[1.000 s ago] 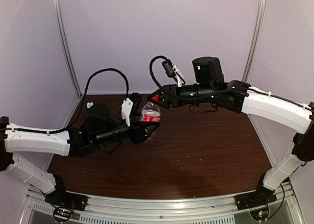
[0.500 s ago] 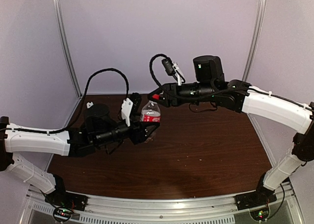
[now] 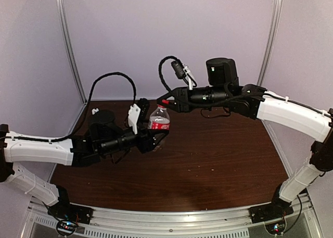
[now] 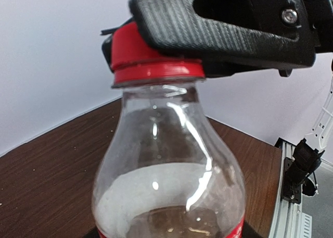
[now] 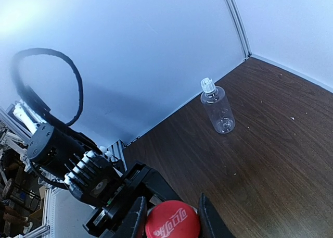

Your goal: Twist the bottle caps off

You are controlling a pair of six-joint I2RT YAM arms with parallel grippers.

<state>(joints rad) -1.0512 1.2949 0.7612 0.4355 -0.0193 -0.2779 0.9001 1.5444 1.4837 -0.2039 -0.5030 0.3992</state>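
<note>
Dark wood-grain tabletop (image 3: pixel 218 160) and pale lilac walls (image 3: pixel 130 29) are framing the work, with both arms meeting over the rear middle of the surface. The left gripper (image 3: pixel 155 138) is clamping the shorter bottle (image 3: pixel 159 121) low on its body, fingers closing on it below the red label band (image 3: pixel 159 126). This is probably serving to hold the bottle upright and stop it from turning. The left wrist view is not showing those fingers, only the clear shoulder rising just ahead of them.

The right gripper (image 3: pixel 167 102) is reaching in sideways at neck height and pinching the red cap (image 4: pixel 151 61). One carbon-textured finger (image 4: pixel 208 19) is lying along the cap's side, and the right wrist view is showing a finger (image 5: pixel 136 217) pressing on each flank, a grip suited to twisting.

The cap is looking bright red, with white script on top and a collar ring beneath, and it is sitting flush on the neck, so it is likely not yet free. The bottle is looking clear, round-shouldered and seemingly empty.

Well beyond the right fingertips, near the wall, the taller bottle (image 5: pixel 218 110) is standing upright with its white cap (image 5: pixel 207 85) on, neither gripper touching it
</note>
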